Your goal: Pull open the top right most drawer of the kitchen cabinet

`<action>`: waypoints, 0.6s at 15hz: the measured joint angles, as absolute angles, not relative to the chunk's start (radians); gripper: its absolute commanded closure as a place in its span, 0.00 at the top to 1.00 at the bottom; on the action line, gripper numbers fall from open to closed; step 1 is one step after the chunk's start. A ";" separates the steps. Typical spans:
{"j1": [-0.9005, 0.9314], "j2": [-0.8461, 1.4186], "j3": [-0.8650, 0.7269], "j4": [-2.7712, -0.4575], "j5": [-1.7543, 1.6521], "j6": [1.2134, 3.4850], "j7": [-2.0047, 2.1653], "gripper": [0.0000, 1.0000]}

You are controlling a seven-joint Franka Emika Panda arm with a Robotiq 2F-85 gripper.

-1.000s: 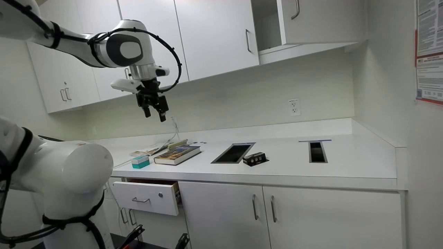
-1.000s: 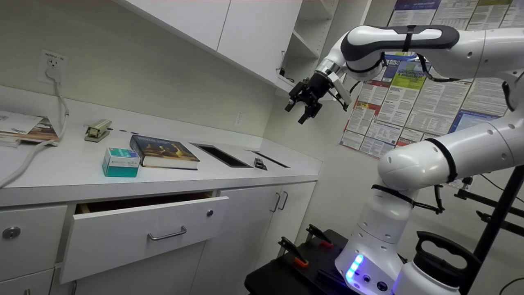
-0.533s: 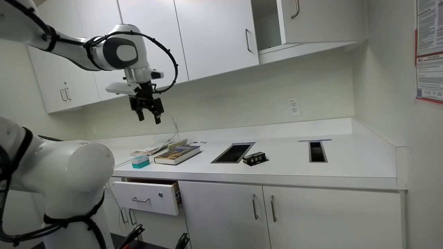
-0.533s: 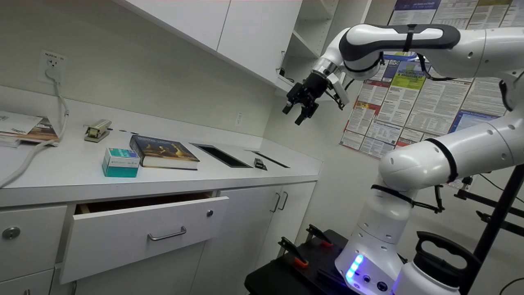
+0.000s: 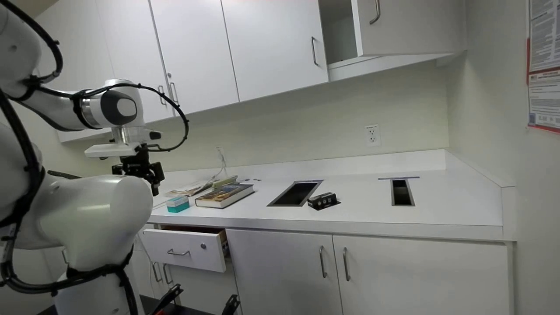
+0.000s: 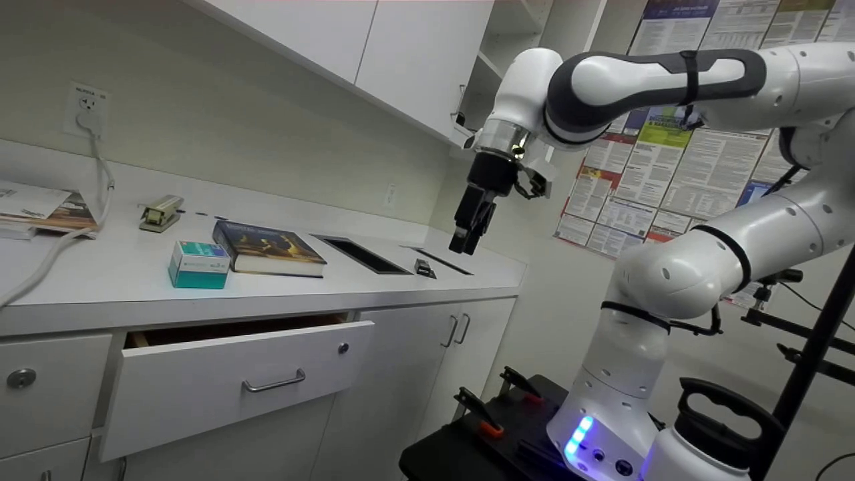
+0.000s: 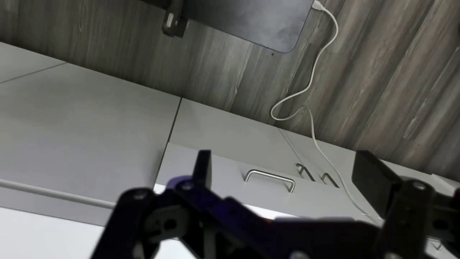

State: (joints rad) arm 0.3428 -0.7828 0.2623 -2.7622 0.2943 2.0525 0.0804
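Note:
The drawer [image 5: 192,260] has a flat white front and a silver bar handle [image 5: 178,253]. It is pulled partway out in both exterior views, and a strip of its inside shows above the front [image 6: 200,381]. It belongs to the white kitchen cabinet [image 5: 280,271] under the countertop. My gripper [image 6: 466,239] points down, higher than the countertop and apart from the drawer. In an exterior view the gripper [image 5: 142,168] is partly hidden behind the arm. In the wrist view the fingers [image 7: 284,158] are wide apart and empty, with the drawer handle [image 7: 270,176] showing between them.
A teal and white box [image 6: 198,266], a book [image 6: 270,248] and a stapler [image 6: 160,212] lie on the countertop [image 5: 437,214]. Wall cupboards [image 5: 275,43] hang above, one door open. A black cart [image 6: 461,441] with clamps holds the arm. A white cable [image 7: 312,72] runs along the floor.
My gripper has moved down, leftward in both exterior views, and has turned to point more straight down. The drawer has not moved.

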 measured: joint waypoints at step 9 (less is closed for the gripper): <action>0.346 -0.775 0.262 -2.746 0.268 2.053 0.029 1.00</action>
